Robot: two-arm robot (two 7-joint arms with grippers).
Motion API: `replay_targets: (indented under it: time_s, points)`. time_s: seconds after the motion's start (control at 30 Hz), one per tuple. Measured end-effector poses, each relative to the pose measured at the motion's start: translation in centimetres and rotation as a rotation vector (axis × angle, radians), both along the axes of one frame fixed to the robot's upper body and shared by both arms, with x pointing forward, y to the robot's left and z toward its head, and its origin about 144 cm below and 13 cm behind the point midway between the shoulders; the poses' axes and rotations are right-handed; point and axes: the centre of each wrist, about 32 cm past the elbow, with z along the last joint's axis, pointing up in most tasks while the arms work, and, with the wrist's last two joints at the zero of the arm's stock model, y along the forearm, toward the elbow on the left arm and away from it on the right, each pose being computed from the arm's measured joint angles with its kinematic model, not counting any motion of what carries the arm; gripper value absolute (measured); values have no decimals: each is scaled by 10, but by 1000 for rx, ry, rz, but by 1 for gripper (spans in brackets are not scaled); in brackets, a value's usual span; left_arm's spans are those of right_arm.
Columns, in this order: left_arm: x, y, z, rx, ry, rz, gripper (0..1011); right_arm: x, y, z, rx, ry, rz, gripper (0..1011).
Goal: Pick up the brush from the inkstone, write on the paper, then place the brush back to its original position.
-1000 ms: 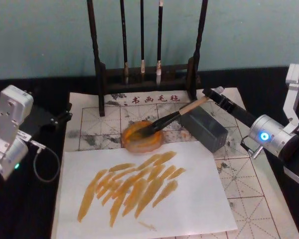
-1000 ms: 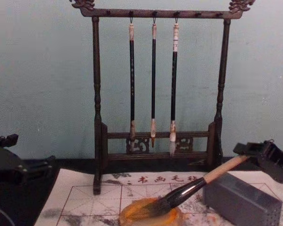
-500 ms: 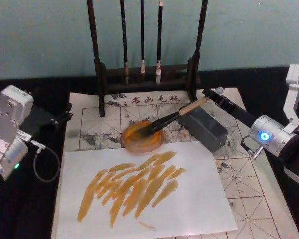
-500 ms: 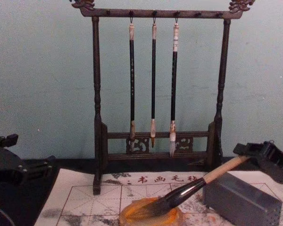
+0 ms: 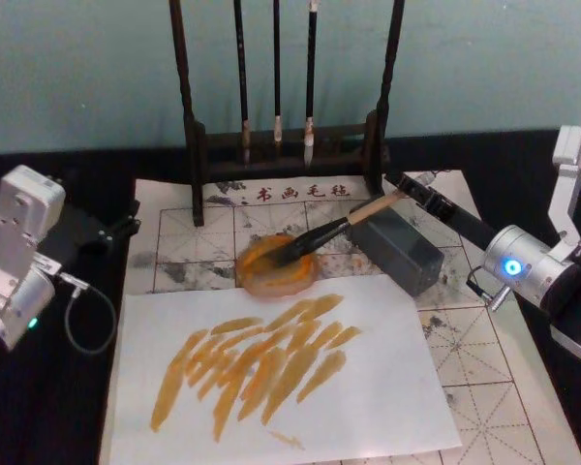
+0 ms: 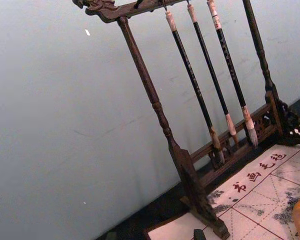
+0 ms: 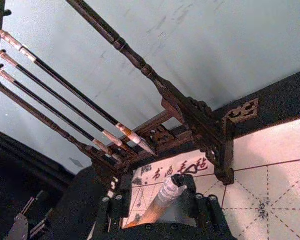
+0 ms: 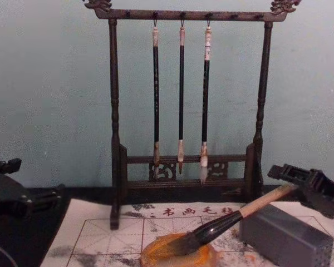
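The brush [image 5: 320,235] lies slanted, its dark bristles on the orange-stained inkstone [image 5: 261,278] and its tan handle propped on a grey block [image 5: 402,254]. My right gripper [image 5: 399,186] is at the handle's far end, open, a finger on each side with a gap to the wood; the right wrist view has the handle tip [image 7: 169,192] between the fingers [image 7: 110,204]. In the chest view the brush [image 8: 222,222] slopes up to the right gripper [image 8: 278,172]. The paper [image 5: 484,358] with red grid lines spreads under everything. My left gripper [image 5: 124,225] rests open off the paper's left edge.
A plain white sheet [image 5: 378,397] streaked with orange strokes covers the near part of the gridded paper. A dark wooden stand [image 5: 286,145] with three thin hanging brushes [image 8: 181,94] rises just behind the inkstone. A cable loop [image 5: 82,320] hangs from the left arm.
My right gripper has opened at the handle's end. The brush stays on the inkstone and block. The left arm is still.
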Motion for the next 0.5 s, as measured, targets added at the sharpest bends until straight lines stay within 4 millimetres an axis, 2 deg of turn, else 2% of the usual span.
replay_targets:
  time_s: [0.1, 0.13, 0.3, 0.37, 0.43, 0.5]
  points:
    - [0, 0, 0, 0, 0, 0, 1001, 0, 0, 0, 0, 0, 0, 717]
    - [0, 0, 0, 0, 0, 0, 1001, 0, 0, 0, 0, -1, 0, 773]
    - [0, 0, 0, 0, 0, 0, 1001, 0, 0, 0, 1, -2, 0, 907]
    - [0, 0, 0, 0, 0, 0, 1001, 0, 0, 0, 1, -2, -1, 929]
    - [0, 0, 0, 0, 0, 0, 1001, 0, 0, 0, 2, -2, -1, 1002]
    - [0, 0, 0, 0, 0, 0, 1001, 0, 0, 0, 2, -3, -1, 1002]
